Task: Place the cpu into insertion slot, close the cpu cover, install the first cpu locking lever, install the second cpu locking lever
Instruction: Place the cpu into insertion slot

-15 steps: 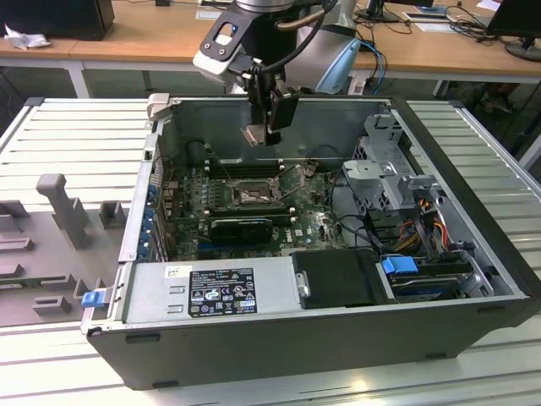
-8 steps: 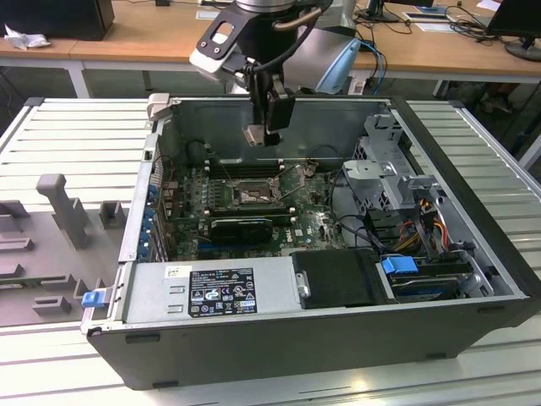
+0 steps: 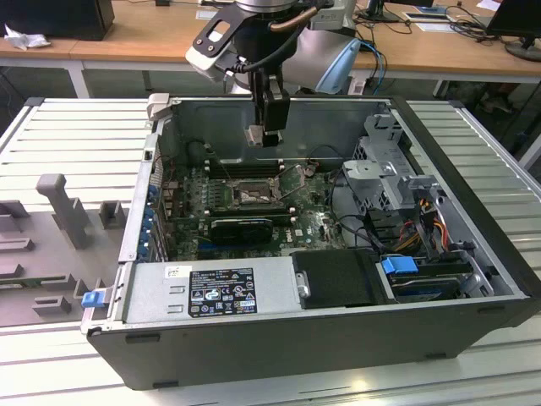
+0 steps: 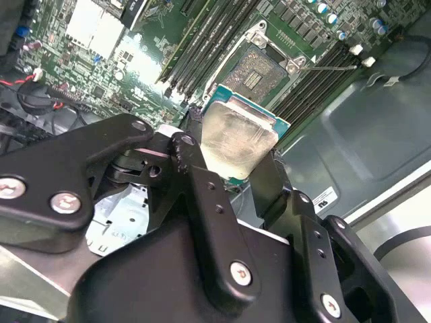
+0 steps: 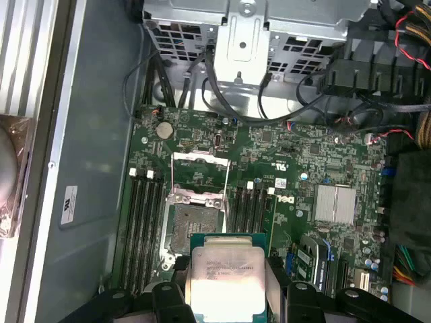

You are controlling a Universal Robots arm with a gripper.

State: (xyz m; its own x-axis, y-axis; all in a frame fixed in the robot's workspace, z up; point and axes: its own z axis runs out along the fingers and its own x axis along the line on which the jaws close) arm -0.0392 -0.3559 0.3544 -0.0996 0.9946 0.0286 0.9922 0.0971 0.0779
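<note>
Pincer (image 3: 262,137) clamped on the cpu (image 3: 254,135), one black finger on each of two opposite edges. In the exterior view it hangs inside the open computer case (image 3: 473,254), near the far wall and above the motherboard (image 3: 308,222), not touching it. The case lies on its side on a slatted desk (image 3: 76,135).

In both wrist views the chip's pale metal face is plain between the fingers (image 4: 195,182); cpu (image 4: 239,138) held flat, green edge visible around the silver cap.

Insertion slot (image 5: 190,225) sits bare, dark centre exposed inside its silver rim. The cpu (image 5: 225,276) is held above the board just beside the slot and apart from it. The cpu cover (image 5: 200,161) stands open, swung back off the slot on the side toward the drive cage (image 5: 246,27).

Long black memory slots (image 5: 141,229) run along both flanks of the socket. In the second wrist view the insertion slot (image 4: 259,67) lies just past the chip's far edge.
</note>
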